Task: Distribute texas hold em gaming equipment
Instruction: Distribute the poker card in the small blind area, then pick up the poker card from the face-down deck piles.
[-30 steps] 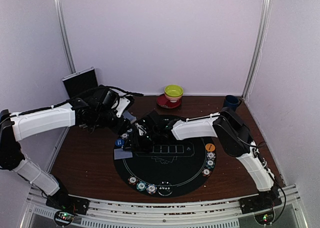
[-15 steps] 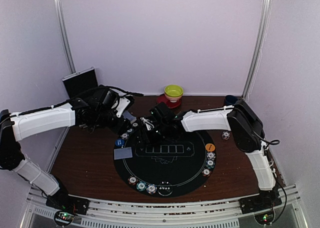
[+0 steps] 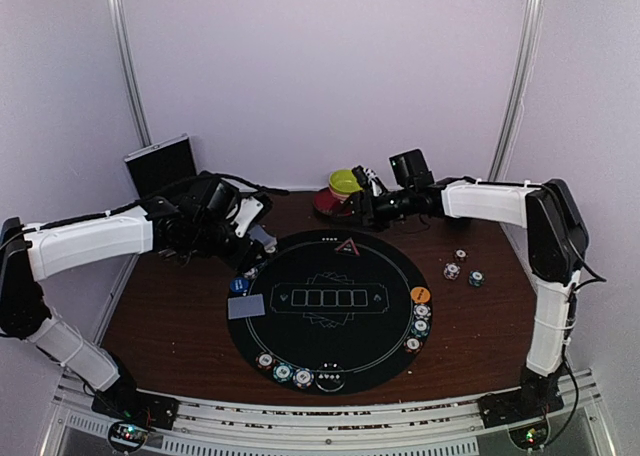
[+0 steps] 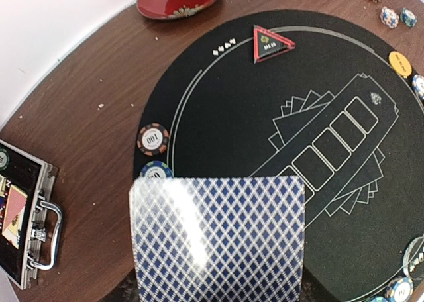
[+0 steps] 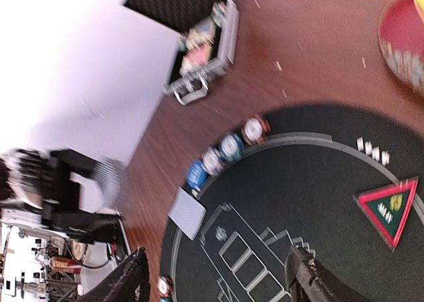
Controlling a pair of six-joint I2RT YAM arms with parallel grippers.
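The left end effector (image 3: 240,238) seems to pinch the blue-backed cards (image 4: 218,239) (its fingers are hidden) by the left edge of the black mat (image 3: 335,351). The right end effector (image 5: 220,279) is spread wide. Three chips (image 3: 452,271) lie on the counter (image 3: 170,316).

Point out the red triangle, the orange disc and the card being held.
red triangle (image 4: 269,44), left wrist view, its green centre.
orange disc (image 3: 421,295), top external view, its middle.
card (image 4: 218,239), left wrist view, middle of its patterned back.
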